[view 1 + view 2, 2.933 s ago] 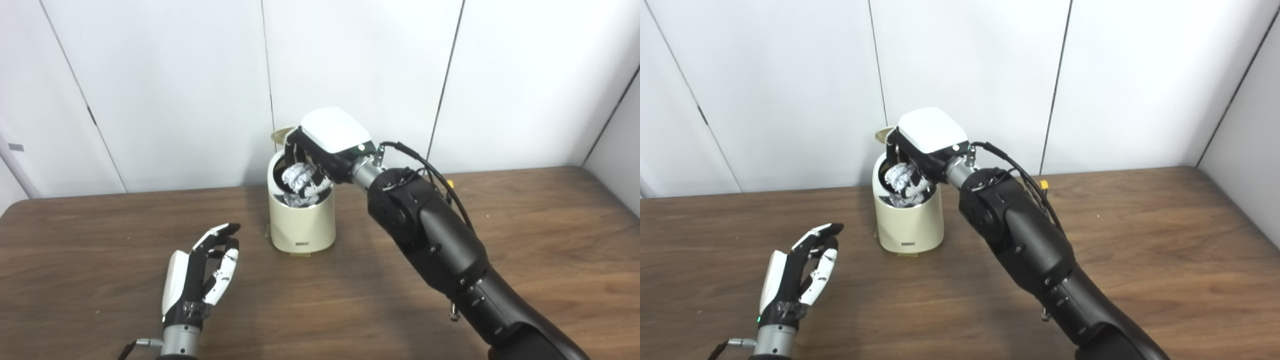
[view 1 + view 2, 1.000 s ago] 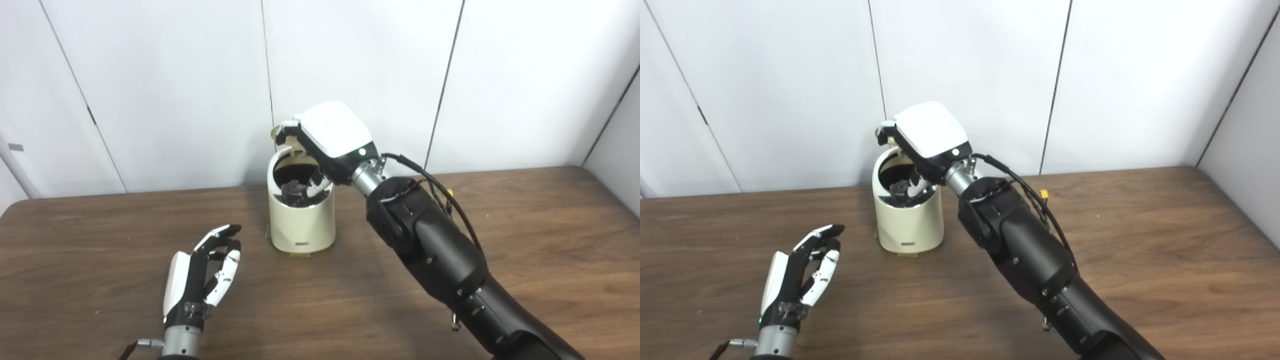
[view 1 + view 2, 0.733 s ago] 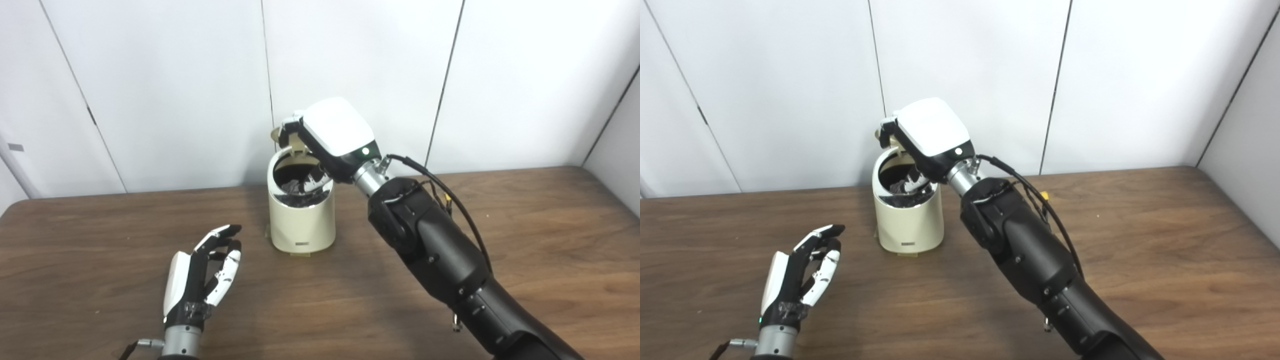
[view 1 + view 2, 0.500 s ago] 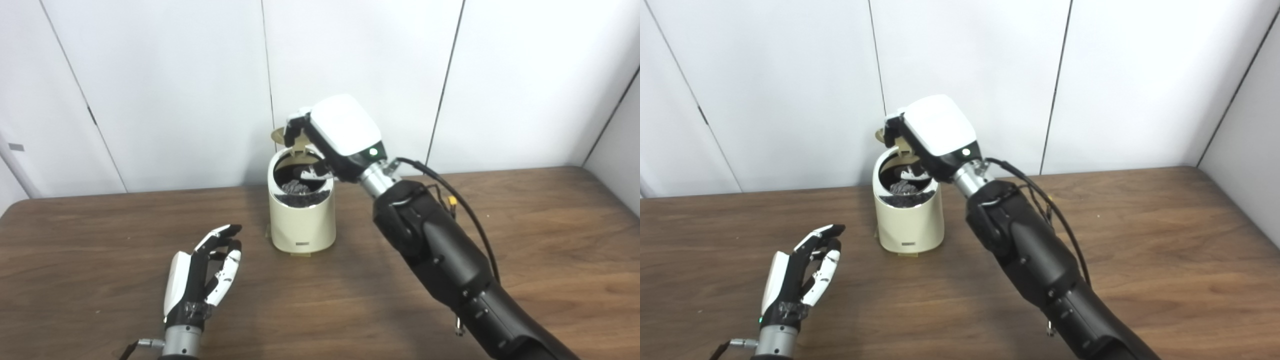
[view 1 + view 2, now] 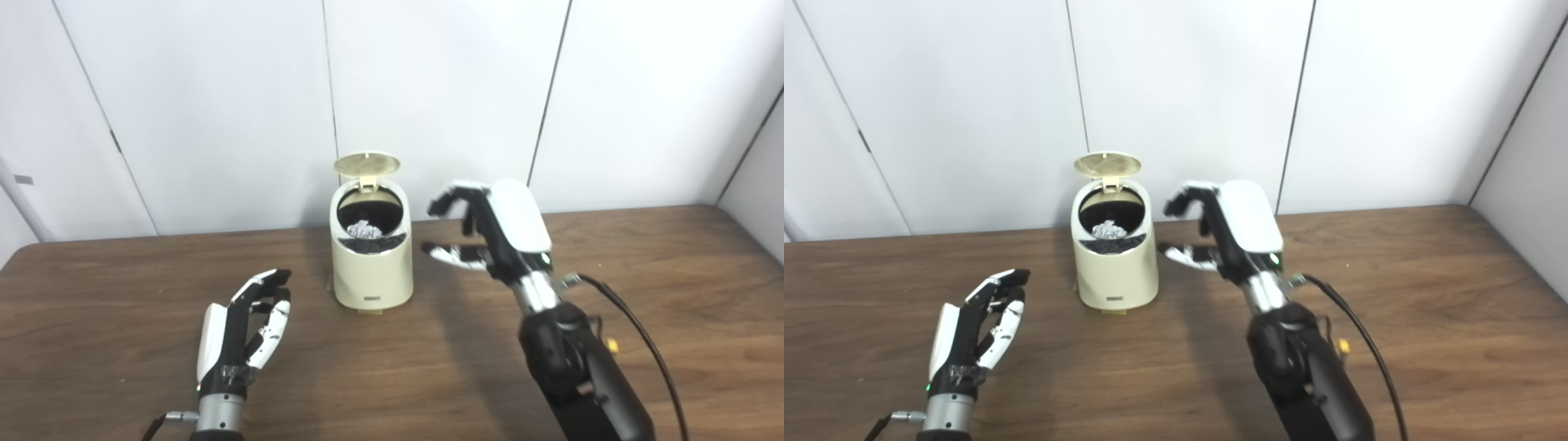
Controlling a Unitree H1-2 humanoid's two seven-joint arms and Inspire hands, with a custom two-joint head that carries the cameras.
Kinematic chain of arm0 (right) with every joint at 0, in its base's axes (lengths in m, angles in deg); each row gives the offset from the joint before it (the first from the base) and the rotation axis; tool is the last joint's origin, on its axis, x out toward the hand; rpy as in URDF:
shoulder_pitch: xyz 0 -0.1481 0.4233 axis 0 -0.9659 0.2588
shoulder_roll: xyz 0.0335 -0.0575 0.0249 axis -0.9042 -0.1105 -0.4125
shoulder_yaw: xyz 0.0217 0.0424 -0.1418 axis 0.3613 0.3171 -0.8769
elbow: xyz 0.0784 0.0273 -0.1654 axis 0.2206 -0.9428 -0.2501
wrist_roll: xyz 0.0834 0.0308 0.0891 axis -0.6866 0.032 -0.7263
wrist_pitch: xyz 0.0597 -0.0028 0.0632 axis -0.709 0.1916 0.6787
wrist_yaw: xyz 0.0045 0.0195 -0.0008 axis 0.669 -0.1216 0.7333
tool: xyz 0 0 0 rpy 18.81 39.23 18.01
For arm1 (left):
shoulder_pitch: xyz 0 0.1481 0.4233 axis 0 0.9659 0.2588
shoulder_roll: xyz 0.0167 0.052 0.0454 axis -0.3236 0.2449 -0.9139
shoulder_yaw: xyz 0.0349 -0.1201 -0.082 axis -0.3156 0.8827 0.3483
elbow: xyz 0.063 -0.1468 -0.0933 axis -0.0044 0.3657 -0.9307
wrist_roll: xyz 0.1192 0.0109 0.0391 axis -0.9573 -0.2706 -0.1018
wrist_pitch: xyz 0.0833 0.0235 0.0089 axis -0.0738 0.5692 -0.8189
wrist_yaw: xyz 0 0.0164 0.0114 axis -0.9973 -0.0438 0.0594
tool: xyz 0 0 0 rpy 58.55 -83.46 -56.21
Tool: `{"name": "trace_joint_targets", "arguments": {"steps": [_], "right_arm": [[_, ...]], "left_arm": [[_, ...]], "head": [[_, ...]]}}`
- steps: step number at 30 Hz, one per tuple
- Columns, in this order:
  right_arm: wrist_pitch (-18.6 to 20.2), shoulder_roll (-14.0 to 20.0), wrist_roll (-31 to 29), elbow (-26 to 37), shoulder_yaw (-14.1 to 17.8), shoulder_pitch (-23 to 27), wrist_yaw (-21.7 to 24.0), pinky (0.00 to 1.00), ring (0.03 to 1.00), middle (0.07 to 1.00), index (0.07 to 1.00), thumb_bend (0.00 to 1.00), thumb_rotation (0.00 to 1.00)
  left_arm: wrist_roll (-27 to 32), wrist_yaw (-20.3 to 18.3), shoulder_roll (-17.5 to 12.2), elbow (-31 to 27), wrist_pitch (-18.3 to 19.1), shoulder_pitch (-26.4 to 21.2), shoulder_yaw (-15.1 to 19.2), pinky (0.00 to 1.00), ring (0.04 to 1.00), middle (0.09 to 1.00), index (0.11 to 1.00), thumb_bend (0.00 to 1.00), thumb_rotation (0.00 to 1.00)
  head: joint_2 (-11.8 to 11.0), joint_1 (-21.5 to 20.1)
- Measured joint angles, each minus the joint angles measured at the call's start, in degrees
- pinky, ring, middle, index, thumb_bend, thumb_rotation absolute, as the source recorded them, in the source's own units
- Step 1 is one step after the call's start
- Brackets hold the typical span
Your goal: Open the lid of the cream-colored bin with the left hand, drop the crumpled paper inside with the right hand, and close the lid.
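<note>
Right hand [image 5: 490,229] empty, fingers spread, beside bin [image 5: 372,269]; crumpled paper [image 5: 364,229] lies inside.

The right hand [image 5: 496,229] is held raised on its forearm, which comes up from the lower right. Its white back is turned to the right, its fingers [image 5: 450,199] are spread and curled loosely, its thumb [image 5: 450,254] is stretched out leftward, and nothing is held. The left hand [image 5: 242,334] is set upright on its wrist at the lower left, fingers slightly apart and pointed up, empty as well.
</note>
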Motion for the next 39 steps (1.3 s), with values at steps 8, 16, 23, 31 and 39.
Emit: {"name": "trace_joint_targets", "arguments": {"steps": [8, 16, 23, 31, 39], "right_arm": [[-3.27, 0.41, -3.37, -2.88, -0.10, -5.91, -1.12, 0.40, 0.522, 0.664, 0.703, 0.31, 0.48], [-4.08, -0.62, -3.27, -7.58, -0.75, -10.34, -4.38, 0.44, 0.566, 0.657, 0.695, 0.32, 0.39], [-5.97, -1.06, -3.54, -9.41, -1.19, -9.09, -6.24, 0.48, 0.603, 0.674, 0.699, 0.33, 0.41], [-5.82, -1.07, -3.35, -9.90, -1.87, -8.79, -6.24, 0.46, 0.595, 0.684, 0.715, 0.35, 0.51], [-3.51, -1.05, -3.12, -9.84, -2.27, -8.78, -4.97, 0.50, 0.629, 0.708, 0.731, 0.36, 0.47]], "left_arm": [[-0.56, -0.39, -0.56, -0.40, -0.32, -0.05, 0.52, 0.64, 0.732, 0.755, 0.768, 0.34, 0.78], [-1.01, -3.73, -7.12, -4.90, 3.23, -6.43, 3.38, 0.63, 0.724, 0.742, 0.753, 0.42, 0.88], [-3.76, -14.04, -13.48, -11.59, 15.01, -18.95, 2.32, 0.67, 0.755, 0.763, 0.770, 0.73, 1.00], [-7.92, -27.73, -17.80, -14.64, 27.10, -29.64, -3.47, 0.77, 0.870, 0.887, 0.864, 0.84, 1.00], [-12.65, -31.32, -18.56, -12.23, 29.56, -38.16, -8.21, 0.68, 0.827, 0.875, 0.876, 0.86, 0.97]], "head": [[0.18, 2.46], [0.26, 3.52], [0.18, 4.48], [0.35, 4.92], [0.35, 4.49]]}}
